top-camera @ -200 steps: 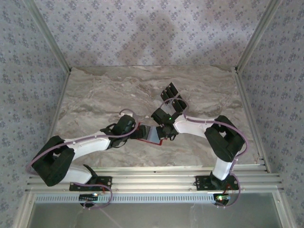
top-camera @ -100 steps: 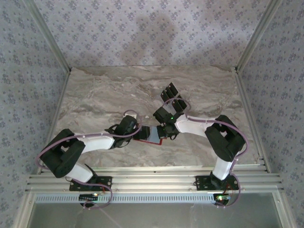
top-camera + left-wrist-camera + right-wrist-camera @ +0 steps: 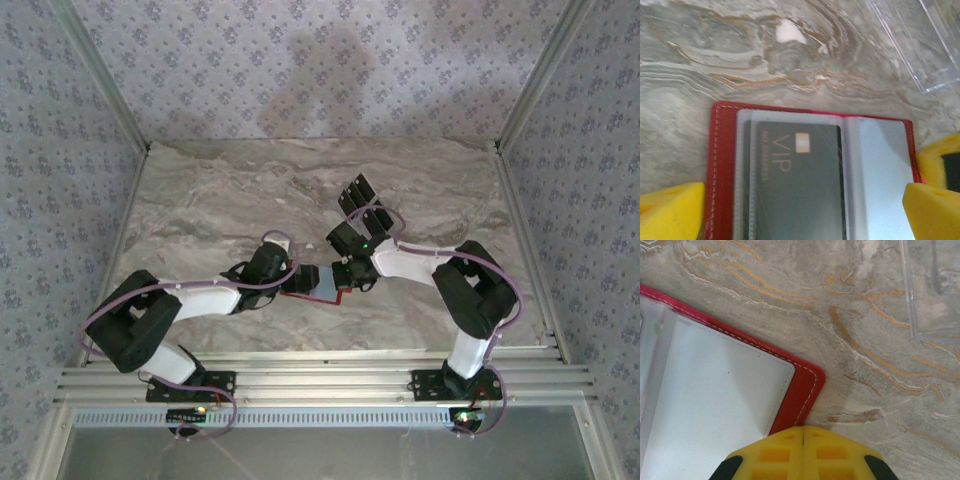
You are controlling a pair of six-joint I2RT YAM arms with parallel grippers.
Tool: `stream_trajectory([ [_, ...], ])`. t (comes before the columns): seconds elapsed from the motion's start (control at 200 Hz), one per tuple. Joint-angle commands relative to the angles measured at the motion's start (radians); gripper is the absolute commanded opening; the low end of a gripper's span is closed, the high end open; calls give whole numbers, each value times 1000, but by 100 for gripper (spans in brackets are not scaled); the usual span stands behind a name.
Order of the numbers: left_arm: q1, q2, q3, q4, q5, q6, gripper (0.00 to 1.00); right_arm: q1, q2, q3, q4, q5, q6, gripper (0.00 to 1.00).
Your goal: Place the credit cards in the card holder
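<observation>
On the marbled bench [image 3: 715,45] the red card holder [image 3: 875,160] lies open, a black VIP card [image 3: 795,185] in its clear sleeve. The left gripper [image 3: 801,210] straddles it, jaws wide and empty. The right gripper [image 3: 803,455], jaws closed together, sits at its corner, likely pinning it flat.

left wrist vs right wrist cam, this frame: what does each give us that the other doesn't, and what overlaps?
Left wrist: a black VIP card, apparently tucked in a clear sleeve of the open card holder. The left gripper is open, with a yellow finger on either side of the holder.
Right wrist: the holder's rounded, stitched corner. The right gripper is shut, its tips at that corner's edge.
Both: the red holder lying open, pale lining up, on the marble table, and the edge of a clear plastic piece beyond it.
</observation>
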Motion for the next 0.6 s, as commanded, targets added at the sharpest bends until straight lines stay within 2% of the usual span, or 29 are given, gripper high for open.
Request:
stream_trajectory([
  [0.0,-12,1,-2,41,110,-18,100,-11,76,-30,69,-20,-7,0],
  [0.32,-44,-67,-11,56,119,-46,100,-19,97,-32,86,-46,-6,0],
  [0.595,-144,-134,26,66,56,-72,100,-32,101,-33,100,-67,-12,0],
])
